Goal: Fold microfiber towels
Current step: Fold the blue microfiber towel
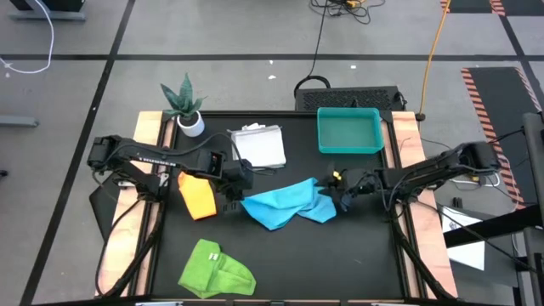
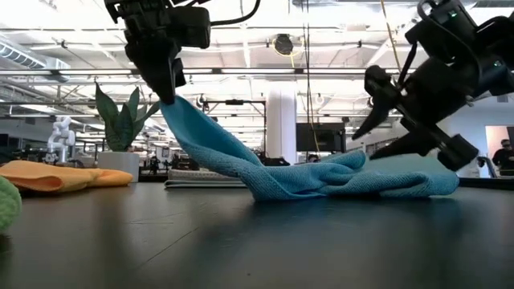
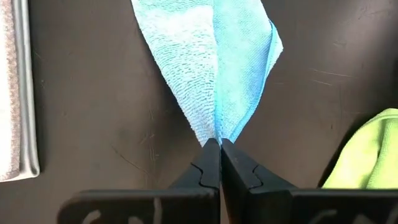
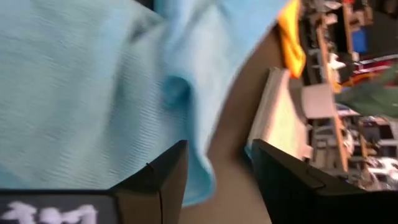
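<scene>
A blue towel (image 1: 285, 206) lies crumpled at the table's middle, and one corner is raised by my left gripper (image 3: 219, 144), which is shut on it. My right gripper (image 2: 371, 144) stands open, slanting down over the towel's right end (image 4: 93, 93). An orange towel (image 1: 197, 195) lies flat left of the blue one. A lime green towel (image 1: 217, 270) lies bunched near the front edge. A white-grey towel (image 1: 259, 146) lies folded at the back. My left gripper pinches the blue towel's left corner (image 3: 214, 127) between its two fingers, coming from above and slanting down. The corner is lifted, and the cloth (image 2: 205, 140) runs in a slope from it down to the table, where the rest (image 2: 345, 181) lies in folds. Whether my right gripper touches the towel I cannot tell.
A teal tray (image 1: 348, 129) stands at the back right. A potted plant (image 1: 185, 106) stands at the back left corner. Bare black tabletop (image 1: 340, 263) shows at the front right.
</scene>
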Controlling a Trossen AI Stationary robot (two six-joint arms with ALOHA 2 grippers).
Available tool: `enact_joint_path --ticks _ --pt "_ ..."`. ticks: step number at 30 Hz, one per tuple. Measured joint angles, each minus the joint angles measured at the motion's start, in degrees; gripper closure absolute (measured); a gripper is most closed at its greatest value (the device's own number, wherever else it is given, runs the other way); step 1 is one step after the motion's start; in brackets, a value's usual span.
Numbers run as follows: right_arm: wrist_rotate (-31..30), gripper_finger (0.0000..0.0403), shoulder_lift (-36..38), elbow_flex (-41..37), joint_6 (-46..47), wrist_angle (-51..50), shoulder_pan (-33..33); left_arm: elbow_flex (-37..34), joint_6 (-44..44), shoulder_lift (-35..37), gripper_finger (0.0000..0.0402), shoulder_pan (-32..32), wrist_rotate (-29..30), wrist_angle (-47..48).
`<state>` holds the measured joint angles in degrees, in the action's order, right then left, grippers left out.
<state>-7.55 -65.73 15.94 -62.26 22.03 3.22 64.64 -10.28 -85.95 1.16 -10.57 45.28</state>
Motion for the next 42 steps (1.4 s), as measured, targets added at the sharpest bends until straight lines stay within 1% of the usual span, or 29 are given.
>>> enact_joint_path --ticks 3,7,8,14,20,24,27,29,31,35,36,39,41,42 --pt "-0.2 0.0235 -2.9 0.0 0.3 2.1 2.0 0.0 -0.2 0.0 0.0401 0.0 0.0 0.0" --pt "-3.3 0.0236 -6.2 0.0 1.6 9.4 3.6 0.0 -0.4 0.0 0.0401 0.0 -0.6 0.0" --pt "-3.2 0.0236 -6.9 0.1 1.6 10.6 3.7 0.0 -0.4 0.0 0.0401 0.0 -0.6 0.0" --pt "-3.1 0.0236 -10.3 1.5 0.9 11.0 4.1 0.0 -1.0 0.0 0.0401 0.0 -0.7 0.0" --pt "-2.9 0.0236 -11.3 3.9 0.5 13.0 6.0 0.0 -1.4 0.0 0.0401 0.0 -0.7 0.0" --pt "-2.8 0.0236 -11.3 4.3 3.8 12.9 7.5 0.0 -1.3 0.0 0.0401 0.0 -0.7 0.0" --pt "-2.8 0.0241 -11.3 4.3 9.0 12.9 8.3 0.0 -1.0 0.0 0.0401 0.0 -0.7 -0.1" --pt "-2.7 0.0258 -11.3 4.3 13.0 13.0 8.8 0.0 -0.9 0.0 0.0401 0.0 -0.7 -0.1" --pt "-2.7 0.0287 -11.3 4.6 18.0 13.1 8.9 0.0 -0.9 0.0 0.0401 0.0 -0.7 -0.1" --pt "-2.7 0.0376 -10.9 7.4 30.4 13.2 8.9 0.0 -1.0 0.0 0.0401 0.0 -0.7 -0.4" --pt "-2.8 0.0389 -10.3 8.3 34.2 12.9 8.8 0.0 -1.0 0.1 0.0401 0.0 -0.8 -0.6" --pt "-2.7 0.0395 -7.2 11.9 49.7 10.0 7.2 0.0 -1.5 1.4 0.0401 0.0 -1.1 -1.0" --pt "-2.9 0.04 -3.9 14.1 61.8 3.2 5.0 0.0 -2.0 3.3 0.0401 0.0 -1.5 -1.7" --pt "-3.0 0.0401 -2.0 15.3 67.9 -2.1 3.4 0.0 -2.3 4.5 0.0401 0.0 -1.5 -1.9"
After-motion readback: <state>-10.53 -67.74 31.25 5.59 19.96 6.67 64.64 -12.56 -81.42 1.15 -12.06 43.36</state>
